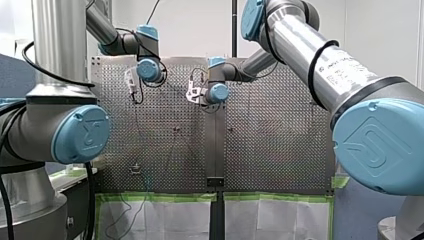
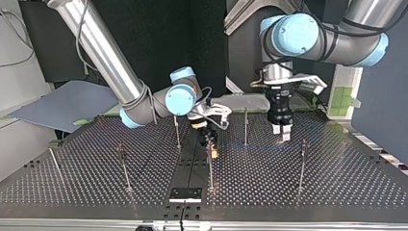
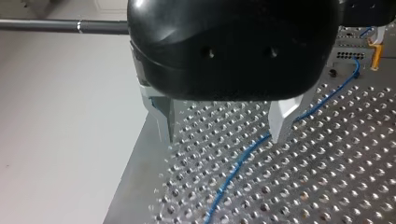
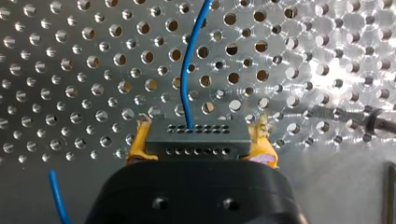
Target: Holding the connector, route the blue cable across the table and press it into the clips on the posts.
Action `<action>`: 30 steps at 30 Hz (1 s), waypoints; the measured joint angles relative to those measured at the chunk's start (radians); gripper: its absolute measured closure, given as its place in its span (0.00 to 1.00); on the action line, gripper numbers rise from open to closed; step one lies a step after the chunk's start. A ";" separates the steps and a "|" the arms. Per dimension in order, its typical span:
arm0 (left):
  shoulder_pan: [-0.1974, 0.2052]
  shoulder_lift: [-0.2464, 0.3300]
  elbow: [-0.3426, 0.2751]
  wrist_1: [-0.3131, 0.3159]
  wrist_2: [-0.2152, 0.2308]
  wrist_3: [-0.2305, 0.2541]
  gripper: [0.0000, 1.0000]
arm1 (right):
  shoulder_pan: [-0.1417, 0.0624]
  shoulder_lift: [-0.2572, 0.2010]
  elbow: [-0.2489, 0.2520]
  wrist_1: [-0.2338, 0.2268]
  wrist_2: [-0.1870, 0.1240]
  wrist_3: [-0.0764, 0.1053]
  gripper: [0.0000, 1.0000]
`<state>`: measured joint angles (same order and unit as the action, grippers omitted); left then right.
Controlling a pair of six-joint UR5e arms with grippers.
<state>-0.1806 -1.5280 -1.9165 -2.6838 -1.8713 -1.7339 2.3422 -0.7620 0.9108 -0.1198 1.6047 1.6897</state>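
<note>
The counter (image 2: 346,178) is shiny perforated metal with thin upright posts (image 2: 301,163). My left tool (image 3: 224,133), black with pale metal fingers (image 3: 281,123), hangs spread apart and empty over it. My right tool (image 4: 201,140), yellow-padded, clamps the connector (image 4: 194,133), a dark rectangular block with two rows of holes. The thin blue cable (image 4: 187,70) leaves it ahead of the right tool and lies on the counter beside one left finger.

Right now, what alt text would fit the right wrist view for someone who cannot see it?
My right arm's yellow-padded fingers grip a dark connector with rows of small holes. A blue cable leaves it and runs ahead over the perforated table.
</note>
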 joint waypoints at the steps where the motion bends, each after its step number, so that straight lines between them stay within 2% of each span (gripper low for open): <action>1: -0.010 -0.005 0.009 0.000 -0.010 0.010 0.00 | -0.001 0.000 0.000 0.000 0.000 0.000 1.00; 17: -0.152 -0.132 0.087 0.023 -0.155 0.155 0.00 | -0.015 0.000 0.000 -0.002 -0.003 -0.002 1.00; 21: -0.150 -0.139 0.107 0.029 -0.187 0.187 0.00 | -0.017 0.000 0.000 -0.002 -0.003 -0.002 1.00; 26: -0.116 -0.140 0.117 0.018 -0.230 0.233 0.00 | -0.018 0.000 0.000 -0.001 -0.003 -0.002 1.00; 30: -0.081 -0.140 0.119 0.010 -0.222 0.269 0.00 | -0.019 0.000 0.000 -0.002 -0.003 -0.002 1.00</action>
<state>-0.2611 -1.6678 -1.7979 -2.6739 -2.0937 -1.4645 2.3236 -0.7620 0.9111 -0.1223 1.6016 1.6877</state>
